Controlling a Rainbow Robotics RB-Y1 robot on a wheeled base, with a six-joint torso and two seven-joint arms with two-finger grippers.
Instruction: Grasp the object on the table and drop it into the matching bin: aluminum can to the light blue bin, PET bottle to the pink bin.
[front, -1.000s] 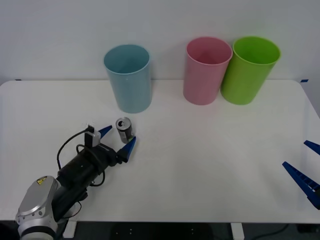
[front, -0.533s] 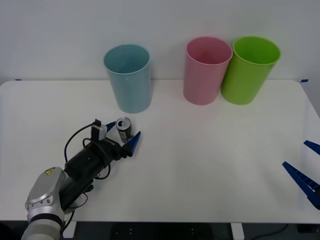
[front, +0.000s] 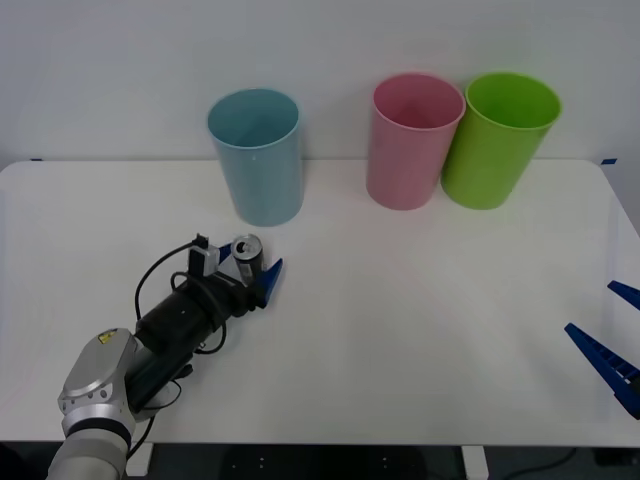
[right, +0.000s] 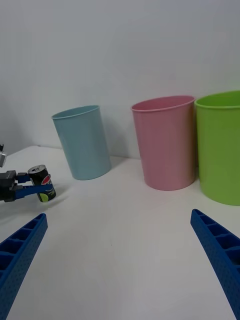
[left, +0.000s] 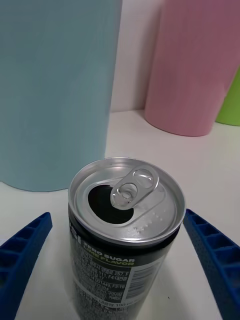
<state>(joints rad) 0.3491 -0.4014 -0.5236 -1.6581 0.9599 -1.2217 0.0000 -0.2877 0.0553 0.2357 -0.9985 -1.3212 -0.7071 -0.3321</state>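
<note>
The aluminum can (front: 249, 258), dark grey with a silver top and an open pull-tab mouth, stands upright on the white table (front: 400, 330) just in front of the light blue bin (front: 256, 156). My left gripper (front: 247, 266) is open, with one blue finger on each side of the can and a gap between each finger and the can. In the left wrist view the can (left: 126, 200) sits between the fingers (left: 26, 246), with the light blue bin (left: 55, 90) and pink bin (left: 195, 65) behind. The pink bin (front: 412, 140) stands at the back right. My right gripper (front: 589, 307) is parked open at the table's right edge.
A lime green bin (front: 498, 140) stands against the pink bin on its right side. From the right wrist, the can (right: 43, 183), the light blue bin (right: 84, 142), the pink bin (right: 165, 142) and the green bin (right: 220, 147) stand across open white tabletop.
My left arm has pushed forward, so its open fingers now lie on both sides of the can. The can and the right arm have not moved.
</note>
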